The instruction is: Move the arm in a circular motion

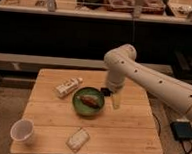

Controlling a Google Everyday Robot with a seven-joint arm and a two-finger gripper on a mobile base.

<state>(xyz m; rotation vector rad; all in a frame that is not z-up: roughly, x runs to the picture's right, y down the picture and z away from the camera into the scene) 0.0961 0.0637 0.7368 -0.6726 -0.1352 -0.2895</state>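
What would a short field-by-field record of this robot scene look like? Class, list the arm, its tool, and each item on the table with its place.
arm: cream-white arm, reaching in from the right, elbow joint above the table's far edge
tool: tool, pointing down over the table just right of the bowl
table: wooden slatted table
bowl: green bowl at table centre, brownish food inside
bottle: white bottle lying on its side, left of the bowl
cup: white cup, near left corner
packet: pale packet, near edge
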